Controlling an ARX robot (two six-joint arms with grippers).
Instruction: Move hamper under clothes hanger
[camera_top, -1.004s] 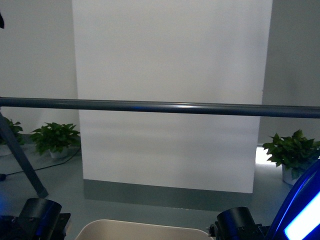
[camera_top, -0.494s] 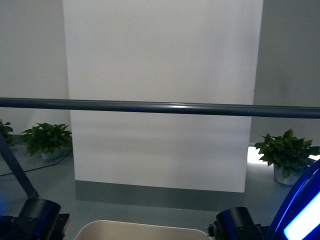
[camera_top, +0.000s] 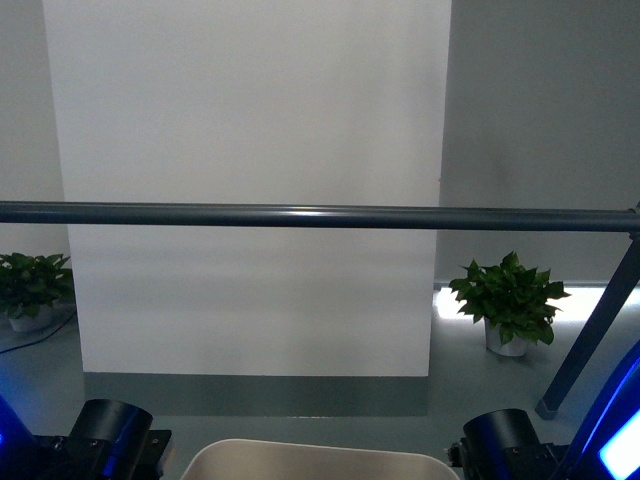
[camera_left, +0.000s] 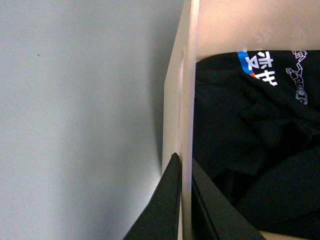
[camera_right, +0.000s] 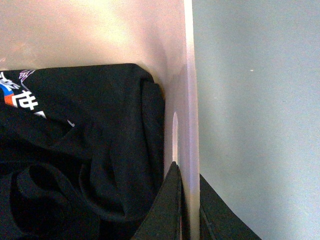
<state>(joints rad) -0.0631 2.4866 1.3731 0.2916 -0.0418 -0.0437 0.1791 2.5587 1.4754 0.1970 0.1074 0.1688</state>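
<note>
- Grip on the left: the left pincer (camera_left: 183, 167) is clamped over the side wall of the hamper (camera_left: 187, 75), one finger inside and one outside against the plastic.
- Just inside that wall lies a black garment (camera_left: 260, 150) with printed lettering. Outside it is bare grey floor (camera_left: 75, 125).
- From the front, only the hamper's far rim shows at the bottom edge, between the two arms. The clothes hanger (camera_top: 300, 215) runs its dark rail straight across the view above and beyond that rim.
- My reading is that the hamper sits on the robot's side of the rail, not yet beneath it. How far short it is cannot be told, nor whether it is lifted or resting on the floor.
- A slanted leg (camera_top: 590, 340) of the hanger comes down at the far right, near a potted plant (camera_top: 510, 300).
- The right pincer (camera_right: 187, 172) is likewise closed astride the opposite wall, with dark cloth on its inner side.
- The step in hand looks like carrying the hamper toward the hanger.
- Next the job calls for moving forward with both grips held evenly, so the hamper stays square. It should also keep inside that right leg until it is below the rail.
</note>
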